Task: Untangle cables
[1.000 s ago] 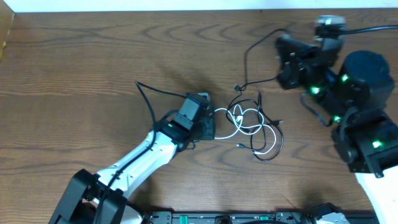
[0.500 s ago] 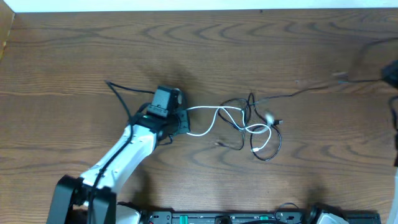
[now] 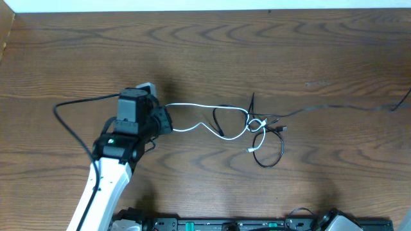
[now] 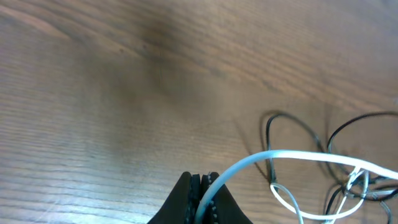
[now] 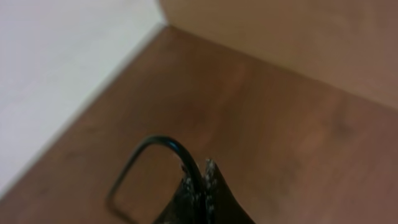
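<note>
Left claw (image 4: 203, 186) clamped on white cable (image 3: 192, 106), left of counter (image 3: 192, 51) centre; right claw (image 5: 199, 177) clamped on black cable (image 5: 158, 141), near the right edge.

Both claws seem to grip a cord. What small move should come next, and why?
Probably ease the left gripper a little leftward. It is shut on the white cable, which runs into a tangle with the black cable held by the right gripper, so gentle pulling may loosen it.
</note>
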Controlling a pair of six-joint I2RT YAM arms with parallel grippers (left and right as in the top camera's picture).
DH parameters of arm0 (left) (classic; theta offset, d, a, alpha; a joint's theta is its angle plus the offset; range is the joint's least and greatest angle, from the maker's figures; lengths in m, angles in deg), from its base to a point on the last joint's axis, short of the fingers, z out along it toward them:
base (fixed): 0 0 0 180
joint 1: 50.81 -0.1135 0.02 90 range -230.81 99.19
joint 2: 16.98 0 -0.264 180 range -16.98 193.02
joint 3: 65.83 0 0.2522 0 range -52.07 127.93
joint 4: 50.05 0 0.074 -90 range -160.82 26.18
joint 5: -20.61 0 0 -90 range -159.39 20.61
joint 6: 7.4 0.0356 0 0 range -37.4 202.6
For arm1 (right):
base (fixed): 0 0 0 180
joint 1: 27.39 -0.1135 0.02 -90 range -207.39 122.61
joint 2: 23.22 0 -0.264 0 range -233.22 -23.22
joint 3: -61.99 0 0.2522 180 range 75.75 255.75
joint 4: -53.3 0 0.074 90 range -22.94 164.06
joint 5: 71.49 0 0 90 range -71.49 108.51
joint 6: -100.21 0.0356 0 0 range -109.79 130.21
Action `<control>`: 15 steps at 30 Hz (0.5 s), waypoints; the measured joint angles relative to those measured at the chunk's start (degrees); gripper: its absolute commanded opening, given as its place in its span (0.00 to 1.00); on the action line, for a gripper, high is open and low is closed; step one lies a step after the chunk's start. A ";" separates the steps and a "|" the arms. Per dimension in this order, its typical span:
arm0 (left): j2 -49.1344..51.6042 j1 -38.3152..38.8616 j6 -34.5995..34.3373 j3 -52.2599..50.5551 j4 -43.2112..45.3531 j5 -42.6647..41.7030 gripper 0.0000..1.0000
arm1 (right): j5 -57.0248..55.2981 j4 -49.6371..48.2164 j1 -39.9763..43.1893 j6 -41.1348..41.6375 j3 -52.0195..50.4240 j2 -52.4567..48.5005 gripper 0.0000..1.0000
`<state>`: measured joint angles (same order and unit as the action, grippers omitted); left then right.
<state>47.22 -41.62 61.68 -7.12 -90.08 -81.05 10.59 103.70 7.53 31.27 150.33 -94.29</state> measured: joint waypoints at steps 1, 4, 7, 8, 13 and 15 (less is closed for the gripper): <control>-0.87 -0.44 -0.04 0.00 -0.11 0.00 0.07 | -1.53 1.36 0.33 0.00 0.00 -0.83 0.01; -2.73 -0.79 -1.36 0.00 -0.11 -1.44 0.07 | -3.08 4.00 0.70 0.02 0.00 -3.74 0.01; -3.19 -0.28 -2.49 0.00 0.52 -7.06 0.07 | 2.25 7.54 0.63 -0.04 0.07 -6.51 0.01; -3.17 0.26 -2.86 0.00 0.57 -8.44 0.07 | 5.03 9.86 0.59 -0.07 0.04 -7.17 0.01; -2.78 5.14 -2.99 0.00 0.52 -12.26 0.07 | 11.58 18.25 -0.74 -1.81 -0.02 -9.07 0.01; -2.23 6.73 -2.99 0.00 0.52 -12.50 0.07 | 12.76 21.20 -1.29 -2.91 -0.02 -9.14 0.15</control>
<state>44.99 -34.89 58.68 -7.12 -89.55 -93.55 23.35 124.90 6.24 28.36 150.31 -103.42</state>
